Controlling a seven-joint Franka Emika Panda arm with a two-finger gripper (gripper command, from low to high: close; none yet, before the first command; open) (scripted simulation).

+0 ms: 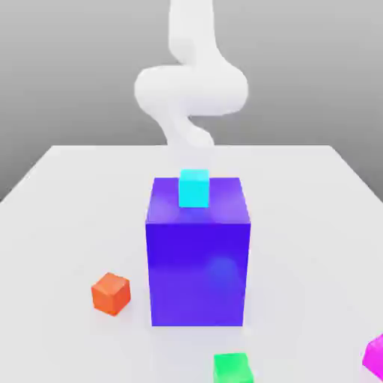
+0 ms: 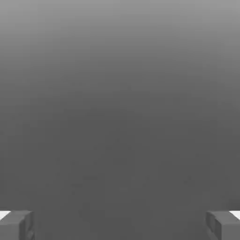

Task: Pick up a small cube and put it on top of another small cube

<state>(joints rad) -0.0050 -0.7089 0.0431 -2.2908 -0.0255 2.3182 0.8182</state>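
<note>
We see a cyan cube resting on the top face of a large blue block, near that face's middle, at the middle of the white tabletop. The white arm rises behind the block. Near the tabletop's front edge lie an orange cube, toward the exterior view's left, a green cube at the very front, and a magenta cube at the front right corner. In the hand view, the gripper has its fingertips spread wide apart, nothing between them.
</note>
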